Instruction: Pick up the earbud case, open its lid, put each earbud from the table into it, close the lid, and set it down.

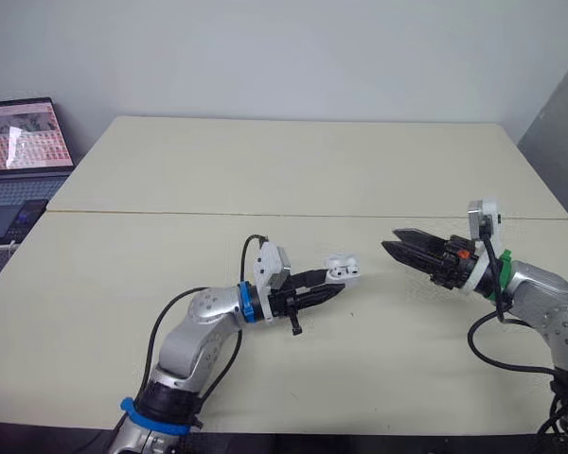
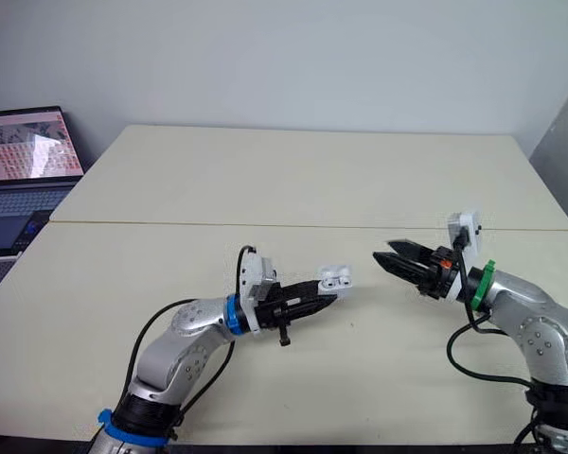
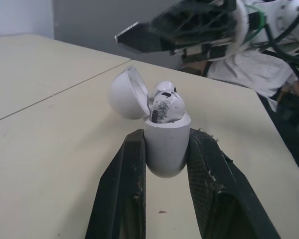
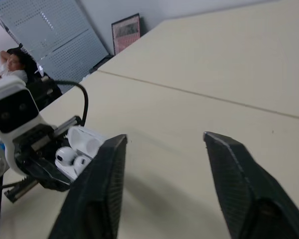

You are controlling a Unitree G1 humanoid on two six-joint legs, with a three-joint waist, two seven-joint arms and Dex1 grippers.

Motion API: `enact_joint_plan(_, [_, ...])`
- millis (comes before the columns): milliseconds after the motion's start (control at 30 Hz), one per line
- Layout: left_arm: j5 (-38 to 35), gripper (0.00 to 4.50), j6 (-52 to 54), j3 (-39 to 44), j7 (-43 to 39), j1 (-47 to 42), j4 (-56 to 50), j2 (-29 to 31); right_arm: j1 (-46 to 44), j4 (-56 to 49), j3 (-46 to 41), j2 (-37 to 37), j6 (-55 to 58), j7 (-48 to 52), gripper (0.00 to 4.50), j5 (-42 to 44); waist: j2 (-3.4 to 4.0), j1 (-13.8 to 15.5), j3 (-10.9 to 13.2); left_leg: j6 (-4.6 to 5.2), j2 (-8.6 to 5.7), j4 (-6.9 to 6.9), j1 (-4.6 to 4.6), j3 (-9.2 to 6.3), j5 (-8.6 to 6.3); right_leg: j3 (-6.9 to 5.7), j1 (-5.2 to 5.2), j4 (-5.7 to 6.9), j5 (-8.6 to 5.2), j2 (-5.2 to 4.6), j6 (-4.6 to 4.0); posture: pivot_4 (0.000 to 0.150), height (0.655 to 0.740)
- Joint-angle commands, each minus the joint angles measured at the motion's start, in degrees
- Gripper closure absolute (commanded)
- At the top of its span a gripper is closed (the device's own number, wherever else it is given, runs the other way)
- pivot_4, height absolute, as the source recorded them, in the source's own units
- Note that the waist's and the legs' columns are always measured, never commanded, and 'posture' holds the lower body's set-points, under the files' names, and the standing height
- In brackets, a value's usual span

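Observation:
My left gripper (image 1: 333,286) is shut on the white earbud case (image 1: 342,269), holding it above the middle of the table. The case's lid (image 3: 125,93) stands open, and two white earbuds (image 3: 165,103) sit in it, their heads poking out of the top. In the left wrist view the case body (image 3: 165,144) is clamped between the two black fingers (image 3: 124,184). My right gripper (image 1: 394,244) is open and empty, a short way to the right of the case with its tips pointing at it. The right wrist view shows the open case (image 4: 78,150) with both earbuds inside.
A pale table (image 1: 293,170) made of two joined tops spreads in front of me, with a seam running across. An open laptop (image 1: 21,142) stands off the far left corner. A person (image 4: 15,62) sits in the background of the right wrist view.

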Motion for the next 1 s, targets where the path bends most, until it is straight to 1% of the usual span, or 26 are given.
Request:
enact_joint_plan(33, [-2.72, 3.72, 0.77, -1.52, -6.42, -2.48, 0.26, 1.41, -0.56, -0.42, 1.32, -2.67, 2.20, 6.26, 3.19, 1.92, 0.00, -0.01, 0.00, 0.00, 0.00, 0.00, 0.00, 0.00, 0.00, 0.00, -0.01, 0.00, 0.00, 0.00, 0.00, 0.150, 0.7400])
enact_joint_plan(133, [-2.82, 3.72, 2.77, -2.70, -8.79, -3.82, 1.19, 2.52, -1.12, -0.13, 2.79, -2.82, 3.09, 8.32, 4.36, 1.83, 0.00, -0.05, 0.00, 0.00, 0.02, 0.00, 0.01, -0.02, 0.00, 0.00, 0.00, 0.01, 0.00, 0.01, 0.00, 0.150, 0.7400])
enact_joint_plan(167, [-3.00, 3.72, 3.83, -2.98, -8.78, -4.33, 1.48, 2.44, -1.50, -0.11, 3.48, -2.57, 3.71, 8.56, 4.44, 1.88, 0.00, -0.05, 0.00, 0.00, 0.02, 0.00, 0.00, -0.03, 0.00, 0.01, 0.00, 0.01, 0.00, 0.01, 0.00, 0.150, 0.7400])
enact_joint_plan(300, [-3.25, 3.72, 6.22, -3.66, -8.71, -5.19, 1.40, 1.95, -2.42, -0.65, 5.88, -2.09, 4.02, 10.00, 4.44, 0.86, -0.01, -0.05, 0.01, 0.00, 0.02, 0.01, -0.01, -0.06, 0.00, 0.00, 0.00, 0.00, 0.00, 0.02, 0.00, 0.150, 0.7400])
enact_joint_plan(400, [-2.46, 3.72, 6.74, -4.04, -8.30, -5.48, 1.62, 1.67, -2.97, -1.45, 6.13, -1.48, 4.44, 10.27, 4.44, 1.71, -0.01, -0.02, 0.01, 0.00, 0.02, 0.01, -0.05, -0.09, 0.00, 0.01, -0.01, -0.03, 0.00, 0.01, 0.00, 0.150, 0.7400])
enact_joint_plan(533, [-2.68, 3.72, 8.08, -3.72, -7.54, -5.68, 1.66, 1.13, -2.01, -3.16, 7.02, -2.17, 4.14, 12.03, 4.44, 1.28, -0.01, 0.01, 0.01, 0.00, 0.02, 0.01, -0.04, -0.12, 0.00, 0.04, -0.01, -0.01, 0.00, 0.00, 0.00, 0.150, 0.7400])
enact_joint_plan(767, [-2.49, 3.72, 8.74, -3.92, -6.98, -4.76, 0.79, 1.32, -0.90, -5.86, 6.02, -3.72, 6.34, 14.47, 4.44, 4.06, -0.01, 0.06, 0.01, 0.00, 0.02, 0.02, -0.05, -0.13, 0.00, 0.03, 0.00, -0.02, 0.00, 0.00, 0.00, 0.150, 0.7400])
enact_joint_plan(900, [-2.58, 3.72, 9.81, -3.95, -6.39, -4.52, 0.53, 1.62, 0.21, -6.25, 5.49, -3.88, 5.24, 13.67, 4.44, 3.25, -0.02, 0.09, 0.01, 0.00, 0.03, 0.01, -0.05, -0.14, 0.00, 0.04, 0.00, -0.03, 0.00, 0.00, 0.00, 0.150, 0.7400])
enact_joint_plan(1000, [-3.26, 3.72, 12.62, -3.59, -4.33, -4.55, 0.33, 1.36, 0.75, -5.73, 4.07, -3.44, 3.79, 12.15, 4.44, 2.29, -0.02, 0.08, 0.01, 0.00, 0.02, 0.01, -0.05, -0.13, 0.00, 0.06, 0.00, -0.02, 0.00, 0.00, 0.00, 0.150, 0.7400])
